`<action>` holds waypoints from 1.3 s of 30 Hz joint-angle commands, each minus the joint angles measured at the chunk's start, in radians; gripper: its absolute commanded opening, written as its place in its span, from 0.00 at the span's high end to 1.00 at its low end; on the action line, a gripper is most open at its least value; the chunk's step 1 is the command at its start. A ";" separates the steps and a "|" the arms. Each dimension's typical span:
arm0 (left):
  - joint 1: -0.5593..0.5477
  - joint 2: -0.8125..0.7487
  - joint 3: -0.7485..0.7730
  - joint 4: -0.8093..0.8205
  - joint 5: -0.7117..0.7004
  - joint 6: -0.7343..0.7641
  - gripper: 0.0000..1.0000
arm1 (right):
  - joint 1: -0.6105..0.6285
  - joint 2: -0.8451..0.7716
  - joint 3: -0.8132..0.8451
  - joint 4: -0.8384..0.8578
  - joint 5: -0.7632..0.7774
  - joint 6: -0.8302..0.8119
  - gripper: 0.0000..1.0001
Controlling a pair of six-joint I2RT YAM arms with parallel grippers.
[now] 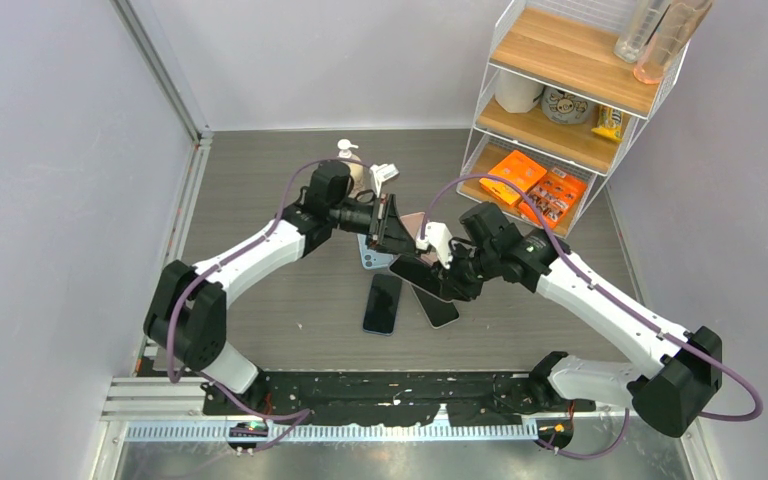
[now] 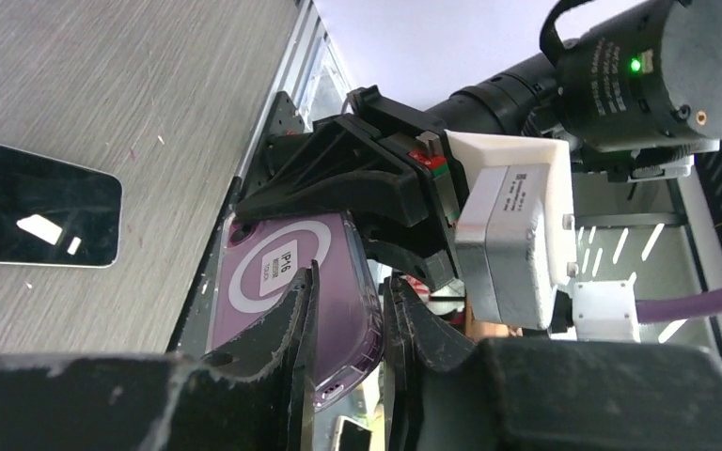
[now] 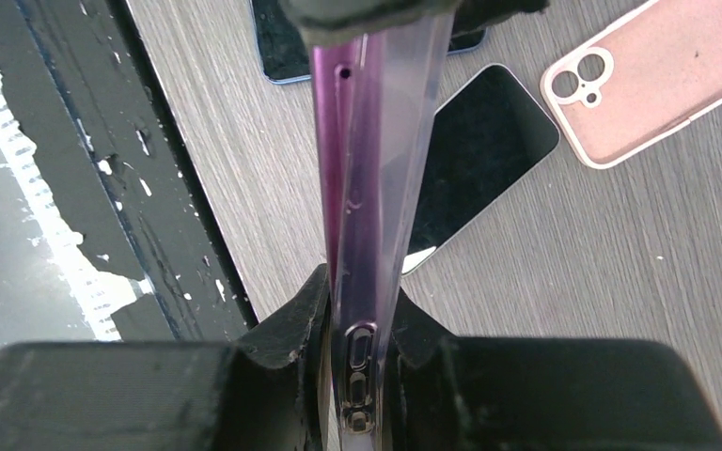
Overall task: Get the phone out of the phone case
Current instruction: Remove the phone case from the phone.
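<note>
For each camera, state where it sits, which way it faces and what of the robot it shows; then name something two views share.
Top external: above and behind the bases, looking down on the table; both arms show.
Left wrist: on the left arm, looking along the left gripper at the purple phone case.
Right wrist: on the right arm, looking along the right gripper, shut on that case seen edge-on, table beyond.
Shared: both wrist views show the purple phone case.
</note>
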 commanded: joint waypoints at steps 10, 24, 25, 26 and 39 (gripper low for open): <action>0.008 0.084 -0.085 -0.208 -0.233 -0.114 1.00 | 0.007 -0.085 0.181 0.342 0.077 -0.063 0.95; 0.090 0.002 0.102 -0.309 -0.139 0.140 0.66 | 0.006 -0.107 0.085 0.300 0.019 -0.152 0.95; 0.107 -0.004 0.121 -0.330 -0.125 0.168 0.59 | 0.007 -0.108 0.080 0.296 0.013 -0.167 0.95; 0.122 -0.012 0.133 -0.343 -0.111 0.188 0.53 | 0.007 -0.109 0.072 0.287 0.002 -0.173 0.95; 0.195 -0.133 0.255 -0.582 0.044 0.610 0.09 | 0.001 -0.074 0.096 0.219 -0.069 -0.208 0.95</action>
